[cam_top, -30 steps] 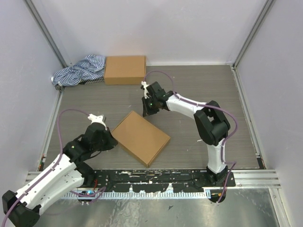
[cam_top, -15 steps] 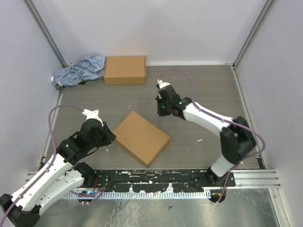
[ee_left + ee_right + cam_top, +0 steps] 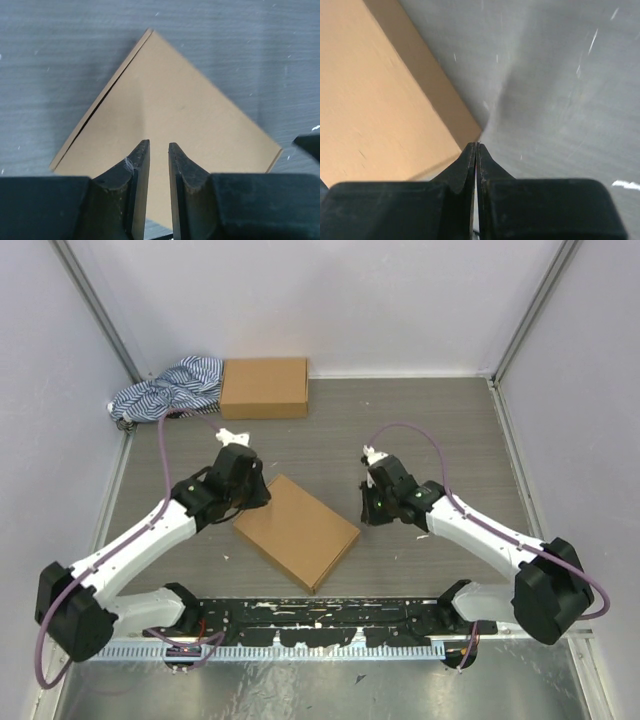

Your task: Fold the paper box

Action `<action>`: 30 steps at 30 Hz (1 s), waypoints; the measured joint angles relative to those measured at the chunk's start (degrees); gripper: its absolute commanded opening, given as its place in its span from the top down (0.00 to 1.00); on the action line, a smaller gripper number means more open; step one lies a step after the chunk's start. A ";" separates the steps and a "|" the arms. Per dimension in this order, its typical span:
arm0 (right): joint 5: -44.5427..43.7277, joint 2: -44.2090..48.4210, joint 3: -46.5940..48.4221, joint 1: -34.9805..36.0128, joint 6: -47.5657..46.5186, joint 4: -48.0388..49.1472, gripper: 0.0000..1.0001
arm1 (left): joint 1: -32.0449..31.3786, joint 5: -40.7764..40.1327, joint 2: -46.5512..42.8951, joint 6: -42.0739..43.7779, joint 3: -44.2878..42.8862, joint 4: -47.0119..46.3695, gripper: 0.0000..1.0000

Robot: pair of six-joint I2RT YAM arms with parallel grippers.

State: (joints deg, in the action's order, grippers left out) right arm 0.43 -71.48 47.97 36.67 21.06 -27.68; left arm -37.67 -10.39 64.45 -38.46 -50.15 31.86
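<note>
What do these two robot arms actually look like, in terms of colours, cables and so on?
Both the left arm and the right arm have white shells with chunky black joints. A thin purple cable loops loosely along each. The left gripper and right gripper are black, each with two tapered, slightly scuffed fingers.

The paper box [image 3: 297, 531] lies flat in the middle of the tabletop [image 3: 450, 430], with the left hand [image 3: 258, 495] over its far-left corner and the right hand [image 3: 370, 515] just off its right corner. Bare tabletop runs behind it up to the second box [image 3: 264, 387] and the striped cloth [image 3: 165, 390] against the far wall [image 3: 400, 300]; the right side lies open too
</note>
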 measured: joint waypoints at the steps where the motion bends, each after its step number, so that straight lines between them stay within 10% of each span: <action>1: 1.18 0.35 -1.44 0.02 0.22 -0.74 0.92 | 0.00 0.20 1.57 0.50 -1.55 -0.26 0.71; 19: 12.17 -10.71 -4.72 11.17 2.56 -1.31 0.89 | 0.00 1.55 9.11 3.15 -2.93 -1.40 0.71; 30: 6.47 -26.05 16.00 6.93 2.64 5.40 0.90 | 0.00 -3.28 -1.01 3.74 -0.94 1.66 0.70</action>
State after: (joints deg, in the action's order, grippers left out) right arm 6.90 -97.54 63.96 43.59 23.70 -22.28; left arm -37.67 -13.67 63.44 -34.72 -51.09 33.52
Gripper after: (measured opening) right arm 0.107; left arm 0.299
